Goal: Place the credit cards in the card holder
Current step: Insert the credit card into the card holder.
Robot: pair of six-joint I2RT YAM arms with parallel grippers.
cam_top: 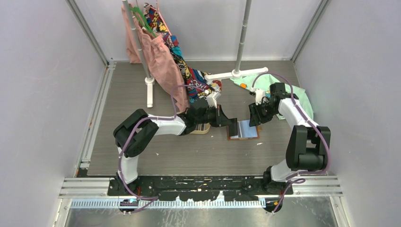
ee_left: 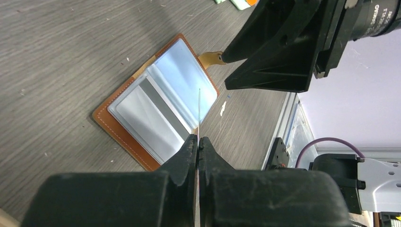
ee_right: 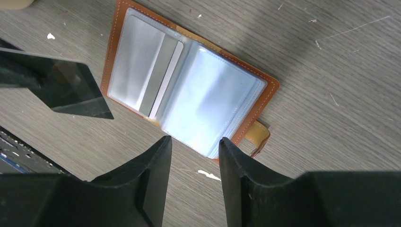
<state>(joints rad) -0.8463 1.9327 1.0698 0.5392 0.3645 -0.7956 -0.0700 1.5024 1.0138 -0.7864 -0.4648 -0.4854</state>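
The card holder lies open on the table, its tan leather rim around clear plastic pockets. One grey and white credit card sits in a pocket on one side. My left gripper is shut on a thin dark credit card, seen edge-on over the holder. The same card shows as a black plate to the holder's left. My right gripper hovers open over the holder's edge by the snap tab, nothing between its fingers. Top view: both grippers flank the holder.
A white garment rack with pink and patterned clothes stands at the back left. Its second base lies at the back centre. A green cloth lies behind the right arm. A tan wooden tray sits under the left arm.
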